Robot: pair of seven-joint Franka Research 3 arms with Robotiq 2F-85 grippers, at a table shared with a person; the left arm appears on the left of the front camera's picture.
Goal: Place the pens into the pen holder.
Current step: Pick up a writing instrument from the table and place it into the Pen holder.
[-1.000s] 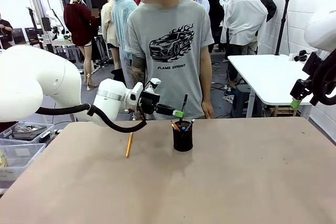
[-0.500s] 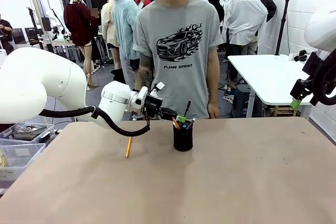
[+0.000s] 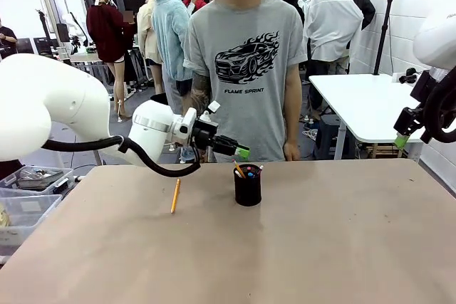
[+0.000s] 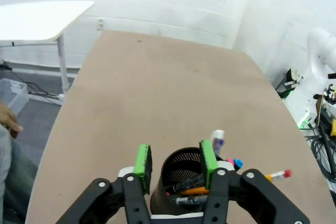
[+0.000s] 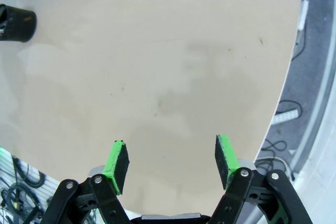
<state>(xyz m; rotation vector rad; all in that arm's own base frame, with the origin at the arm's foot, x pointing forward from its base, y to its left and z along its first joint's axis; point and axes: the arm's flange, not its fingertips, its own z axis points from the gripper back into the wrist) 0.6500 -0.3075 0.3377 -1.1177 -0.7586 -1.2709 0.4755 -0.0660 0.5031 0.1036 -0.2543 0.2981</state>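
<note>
The black mesh pen holder (image 3: 247,189) stands near the table's middle with several pens (image 3: 246,171) sticking out of it. My left gripper (image 3: 242,152) hovers just above and left of its rim, open, with nothing between the green pads. In the left wrist view the pen holder (image 4: 181,174) sits right under the left gripper (image 4: 175,159), pen ends (image 4: 232,162) leaning on its rim. A yellow pencil (image 3: 175,195) lies on the table to the left. My right gripper (image 3: 400,139) hangs open at the far right, and the right gripper (image 5: 170,157) holds nothing.
A person (image 3: 242,69) stands at the table's far edge behind the holder, hands down. Plastic bins (image 3: 28,194) sit off the left side. A white table (image 3: 363,105) stands at the back right. The pen holder (image 5: 18,23) is far from the right gripper.
My left gripper held a dark pen upright over the holder, lowered it, then opened; the pen now stands in the holder. The gripper has risen slightly. The right arm stayed still.
</note>
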